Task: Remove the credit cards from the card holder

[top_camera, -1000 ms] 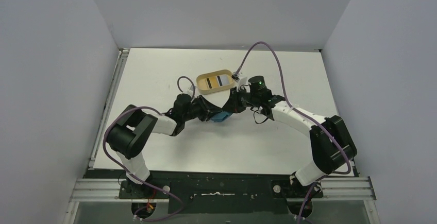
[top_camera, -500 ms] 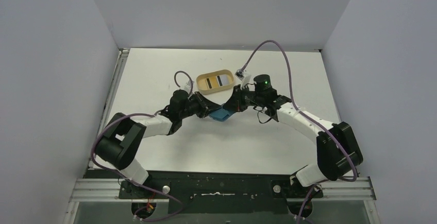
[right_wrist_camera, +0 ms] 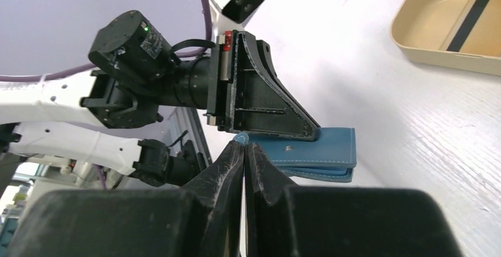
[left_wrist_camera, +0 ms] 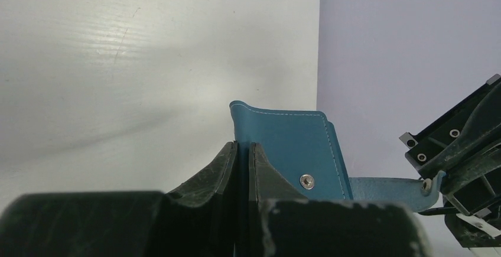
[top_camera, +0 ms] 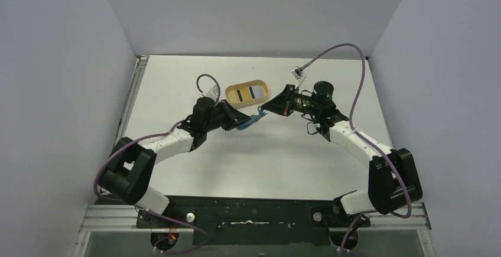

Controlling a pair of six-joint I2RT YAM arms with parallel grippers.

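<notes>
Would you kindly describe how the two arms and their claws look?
The left arm and right arm have white links, black joints and looping purple cables. The left claw and right claw are black, tapering wedges.

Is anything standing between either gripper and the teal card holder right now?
Nothing visible. The left gripper is shut on the card holder, and the right gripper pinches its snap tab.

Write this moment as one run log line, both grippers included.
left gripper: shut on wallet | right gripper: shut on snap tab | wallet: folded, unsnapped | tray: beyond wallet
</notes>
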